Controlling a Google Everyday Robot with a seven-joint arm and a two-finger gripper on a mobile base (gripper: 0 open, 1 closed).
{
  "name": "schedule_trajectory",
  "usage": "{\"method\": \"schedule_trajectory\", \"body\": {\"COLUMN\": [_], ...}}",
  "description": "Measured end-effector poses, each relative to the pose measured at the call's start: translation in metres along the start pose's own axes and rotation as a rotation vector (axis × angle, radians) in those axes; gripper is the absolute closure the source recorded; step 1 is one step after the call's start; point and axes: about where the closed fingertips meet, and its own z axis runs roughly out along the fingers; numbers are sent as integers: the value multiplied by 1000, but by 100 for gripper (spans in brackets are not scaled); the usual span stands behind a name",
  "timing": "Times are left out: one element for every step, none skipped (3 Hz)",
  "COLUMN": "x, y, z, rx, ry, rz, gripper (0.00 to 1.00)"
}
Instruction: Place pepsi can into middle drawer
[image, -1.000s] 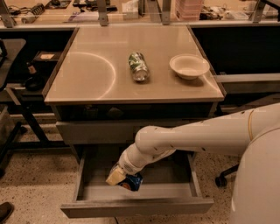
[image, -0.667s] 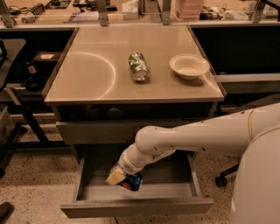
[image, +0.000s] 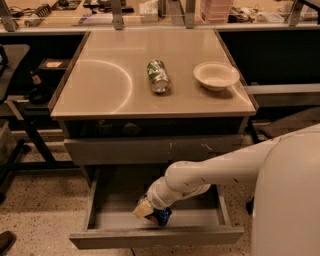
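The middle drawer (image: 102, 214) is pulled open below the cabinet top, its grey tray interior showing. My white arm reaches down into it from the right. My gripper (image: 150, 212) is low inside the drawer, near its front middle. The blue pepsi can (image: 162, 217) shows partly at the gripper's tip, down at the drawer floor; most of it is hidden by the gripper.
On the cabinet top (image: 100, 85) a green-and-silver can (image: 158, 76) lies on its side and a white bowl (image: 216, 75) stands to the right. A closed drawer front with white scuff marks (image: 150, 149) is above the open drawer. A dark stand (image: 30, 130) is at the left.
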Motion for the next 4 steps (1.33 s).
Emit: {"method": "schedule_trajectory", "body": {"x": [1,2,4,7], "y": [-3,-13,-25,-35], "z": [7,15,22,27], "rx": [1,15,30,41], "ry": [-2,-10,-22,-33], "rz": [9,22,32,42], "gripper": [100,100,100,100]}}
